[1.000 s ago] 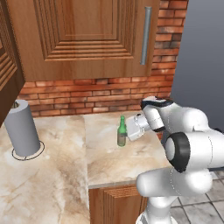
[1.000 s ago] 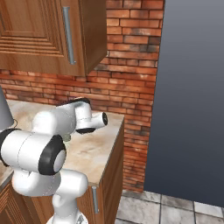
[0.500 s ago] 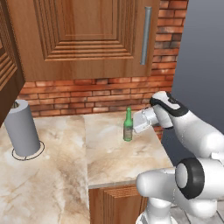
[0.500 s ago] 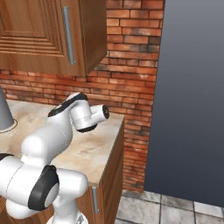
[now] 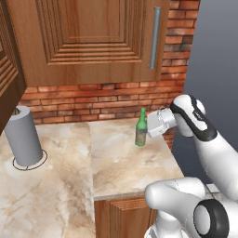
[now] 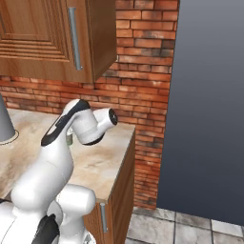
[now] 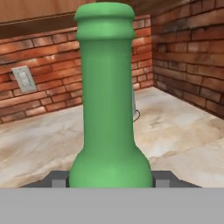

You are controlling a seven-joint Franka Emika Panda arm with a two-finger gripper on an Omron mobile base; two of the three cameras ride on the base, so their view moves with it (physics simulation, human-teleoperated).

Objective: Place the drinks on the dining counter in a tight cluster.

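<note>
The slim green bottle point(image 5: 140, 131) stands upright between the fingers of the end effector point(image 5: 148, 131), which pinches it at the shoulder, just above the marbled table point(image 5: 121, 162) near the brick wall point(image 5: 93, 100).

My left base view looks forward-down from behind arm's left over marble counter point(image 5: 116, 162) toward brick wall point(image 5: 93, 100). Right base view shares both, from right. Hand view sits very near green bottle point(image 7: 107, 109).
</note>
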